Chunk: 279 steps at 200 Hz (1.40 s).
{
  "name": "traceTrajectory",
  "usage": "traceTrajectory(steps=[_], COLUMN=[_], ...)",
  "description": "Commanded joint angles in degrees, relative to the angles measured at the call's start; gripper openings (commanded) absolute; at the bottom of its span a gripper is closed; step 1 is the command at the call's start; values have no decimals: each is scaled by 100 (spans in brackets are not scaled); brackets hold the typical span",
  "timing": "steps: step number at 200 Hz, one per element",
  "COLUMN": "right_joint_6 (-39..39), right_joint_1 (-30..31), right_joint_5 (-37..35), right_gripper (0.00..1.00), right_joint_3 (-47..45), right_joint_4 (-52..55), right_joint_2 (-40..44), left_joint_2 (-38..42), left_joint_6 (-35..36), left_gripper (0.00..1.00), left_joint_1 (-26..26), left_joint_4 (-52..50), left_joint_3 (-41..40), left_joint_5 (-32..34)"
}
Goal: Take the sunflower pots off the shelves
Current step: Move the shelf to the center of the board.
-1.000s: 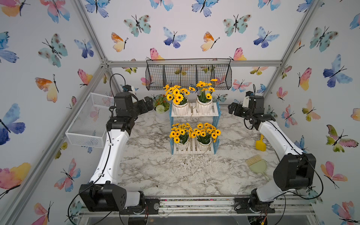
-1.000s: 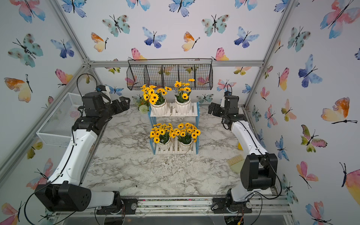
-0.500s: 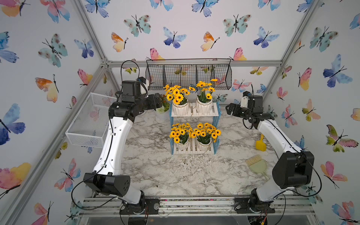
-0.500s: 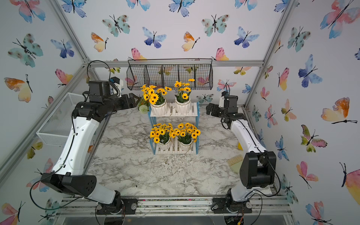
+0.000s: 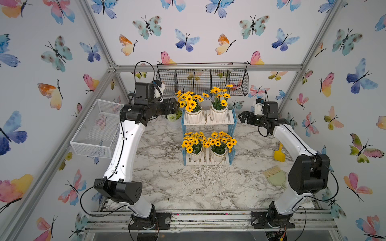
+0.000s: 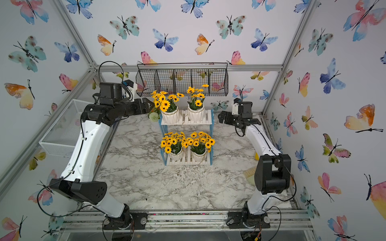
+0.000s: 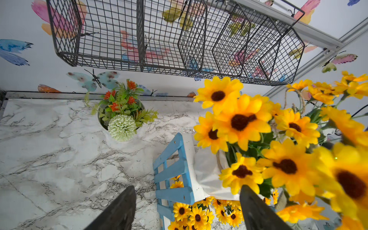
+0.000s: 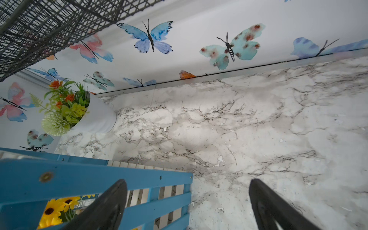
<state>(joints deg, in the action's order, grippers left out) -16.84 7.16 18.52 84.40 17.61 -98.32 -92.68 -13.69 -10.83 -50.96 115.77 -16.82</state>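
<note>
Marble table [image 5: 167, 183] bearing the shelves [image 5: 229, 120] at its middle — all four sunflower pots [image 5: 193, 116] stand on them, two per tier. My left gripper [image 5: 177, 105], jaws spread and empty, hangs just beside the upper tier's left-hand blooms; my right gripper [image 5: 240, 117], likewise wide open, hovers near the shelves' opposite end.

The black wire basket [image 5: 202, 82] hangs close over the upper sunflower pots [image 5: 193, 116]; the tabletop [image 5: 167, 181] before the shelves [image 5: 228, 120] lies open.

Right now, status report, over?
Both open: left tool at upper-tier sunflower pot, right tool off shelves' end. All four sunflower pots shelved. Black wire basket overhead.
</note>
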Motion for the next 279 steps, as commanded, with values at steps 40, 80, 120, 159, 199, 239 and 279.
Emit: traceTrajectory(steps=[40,80,120,159,199,239,279], right_joint_6=[119,181,181,155,155,162,164], right_joint_1=[19,134,289,436,549,629,743], right_joint_5=[406,392,468,529,490,477,485], right_gripper=[98,98,98,98,98,98,98], right_joint_3=[-247,-315,-319,-310,-337,-328,-285], right_joint_4=[196,259,254,235,239,252,243], right_joint_2=[220,246,183,112,103,81,-6], left_joint_2=[-226,-302,-355,-293,-300,-338,-370], left_joint_6=[68,103,113,121,130,163,252], left_gripper=[79,79,79,78,77,75,73], left_joint_1=[-153,-331,-436,-460,-490,-512,-525], left_joint_4=[-184,-239,-281,-309,-351,-393,-436], left_joint_3=[336,445,508,474,534,603,507], left_joint_5=[-260,-246,-253,-256,-278,-330,-298])
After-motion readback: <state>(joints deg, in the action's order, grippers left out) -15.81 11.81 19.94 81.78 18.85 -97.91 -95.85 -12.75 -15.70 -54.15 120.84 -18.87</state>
